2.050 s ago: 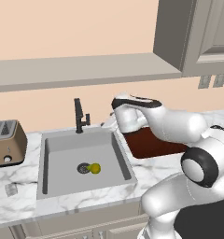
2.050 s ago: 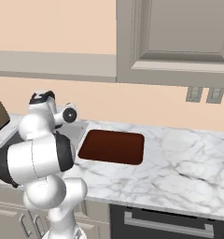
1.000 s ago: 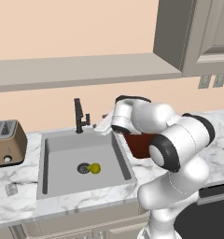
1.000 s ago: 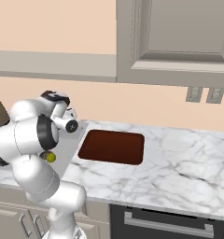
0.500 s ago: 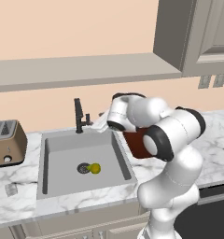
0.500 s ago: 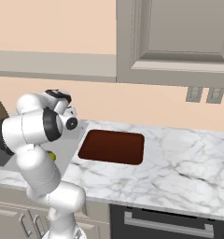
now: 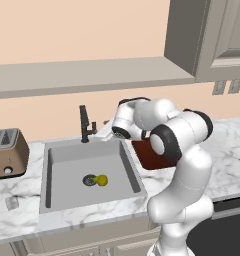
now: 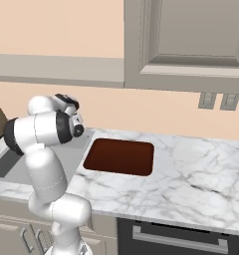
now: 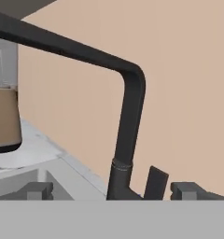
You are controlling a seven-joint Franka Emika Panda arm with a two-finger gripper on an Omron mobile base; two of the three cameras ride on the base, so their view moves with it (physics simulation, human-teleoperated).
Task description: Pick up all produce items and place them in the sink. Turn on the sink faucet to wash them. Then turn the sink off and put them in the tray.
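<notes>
one fruit [image 7: 102, 180] lies in the sink [image 7: 119, 155] beside the drain. jaws apart, empty, facing the faucet [image 9: 125, 135] and its lever [image 9: 155, 183]. judged: placing done; washing, shut-off and tray [image 8: 120, 157] remain.

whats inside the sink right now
A small yellow fruit lies on the sink floor, right beside the round dark drain. The basin's far right corner is in view below the arm, and nothing lies there.
</notes>
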